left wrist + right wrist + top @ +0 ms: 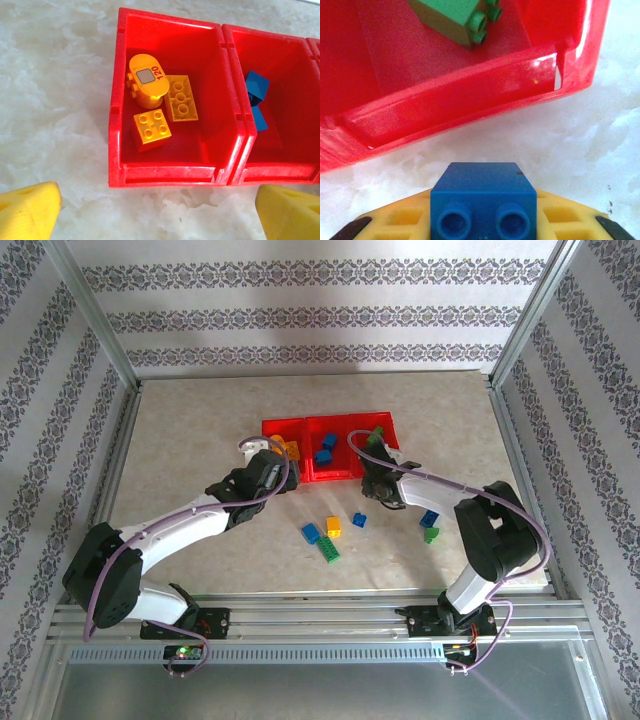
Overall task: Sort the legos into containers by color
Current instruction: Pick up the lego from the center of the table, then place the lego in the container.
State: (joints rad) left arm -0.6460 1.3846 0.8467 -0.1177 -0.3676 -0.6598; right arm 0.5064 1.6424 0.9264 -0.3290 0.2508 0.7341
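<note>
Blue brick [484,200] clamped in right gripper [378,483], on the near side of the right container [470,100], which holds a green brick [455,17]. Left gripper [160,210] has its jaws wide apart and hangs over the near edge of the left container [114,125], which holds three yellow bricks [172,100]. Six loose legos [333,527] lie on the table [200,440], near of the containers.

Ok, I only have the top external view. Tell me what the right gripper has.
Observer: The right gripper is shut on a blue brick, studs toward its wrist camera.
Operator: Say where that brick sits against the bins.
Observer: Short of the near wall of the right bin, the one holding a green brick, not over it.
Operator: Now read me the left bin.
Observer: In the left bin, one rounded yellow piece is printed 120.
</note>
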